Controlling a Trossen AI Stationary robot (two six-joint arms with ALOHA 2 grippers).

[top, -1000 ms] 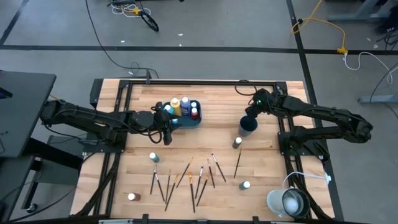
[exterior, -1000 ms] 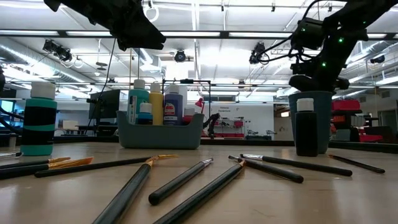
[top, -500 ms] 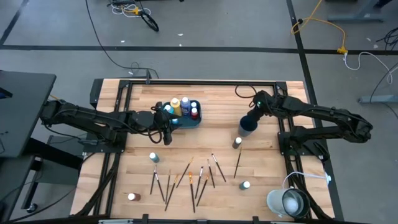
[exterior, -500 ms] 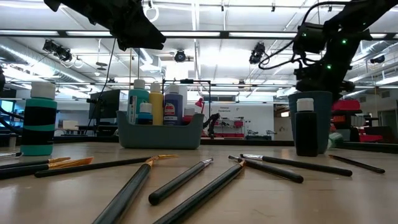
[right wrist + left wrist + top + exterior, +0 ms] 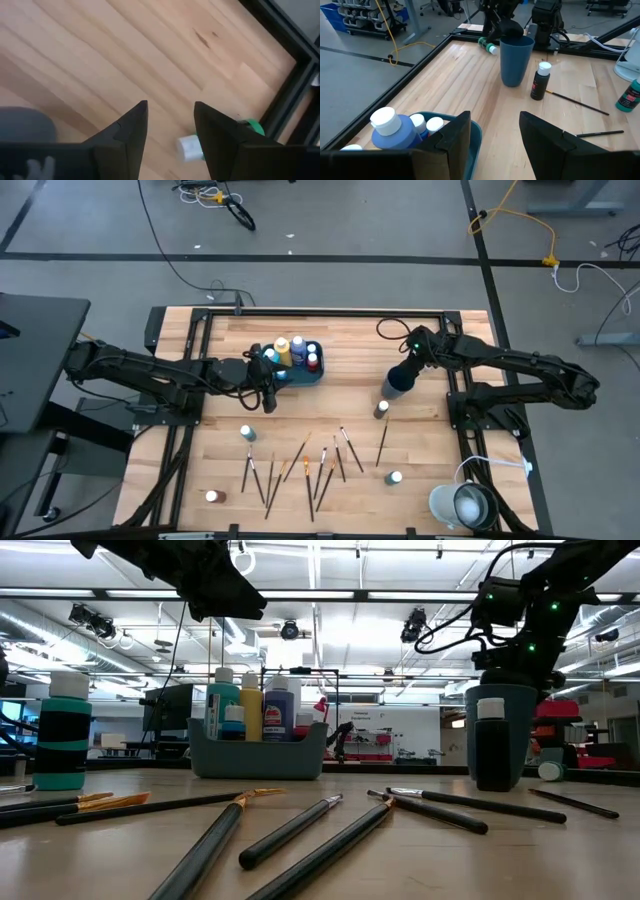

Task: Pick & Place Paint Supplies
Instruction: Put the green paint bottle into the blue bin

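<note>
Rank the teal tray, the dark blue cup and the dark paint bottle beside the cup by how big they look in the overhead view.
1. Teal tray, clearly the largest.
2. Dark blue cup, partly hidden under the right end effector.
3. Dark paint bottle, smallest, showing mostly its white cap.

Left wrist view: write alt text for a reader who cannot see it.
The left gripper, fingers open and holding nothing, hangs beside a teal tray of white-capped paint bottles. Farther across the wooden table stands a dark blue cup with the right arm over it, a dark bottle beside the cup, and a paintbrush lying flat.
</note>
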